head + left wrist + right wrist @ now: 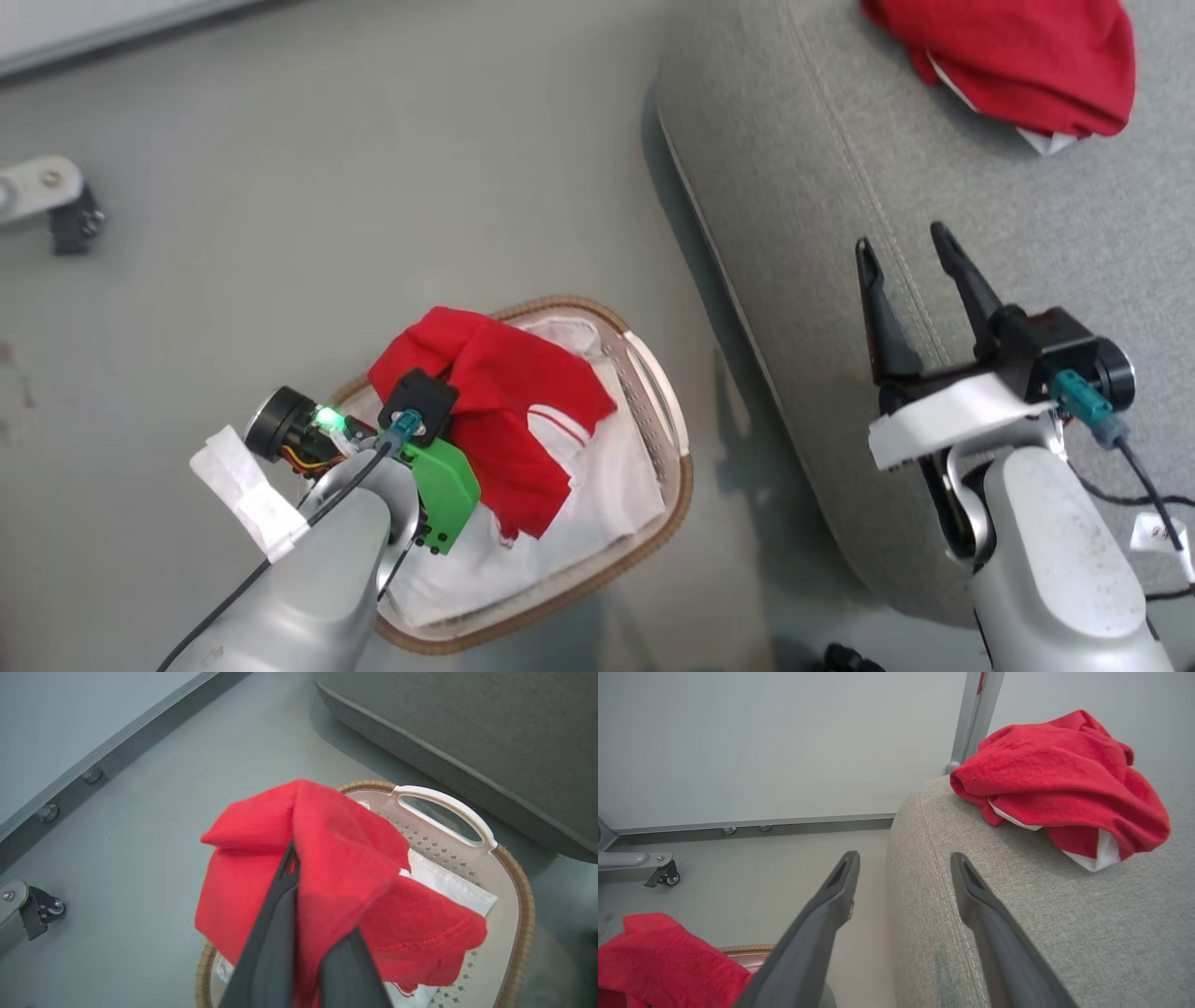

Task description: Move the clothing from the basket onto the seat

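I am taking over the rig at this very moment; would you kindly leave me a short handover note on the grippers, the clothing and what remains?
Grippers: the left gripper is shut on the second garment, bunched up over the basket. The right gripper is open and empty, above the sofa edge.
Done: the first garment lies on the sofa.
Left: lift the second garment clear, carry it to the sofa, release.

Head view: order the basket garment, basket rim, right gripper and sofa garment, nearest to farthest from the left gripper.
1. Basket garment: pinched in the left gripper.
2. Basket rim: around it, below.
3. Right gripper: open, over the sofa edge.
4. Sofa garment: far upper right.
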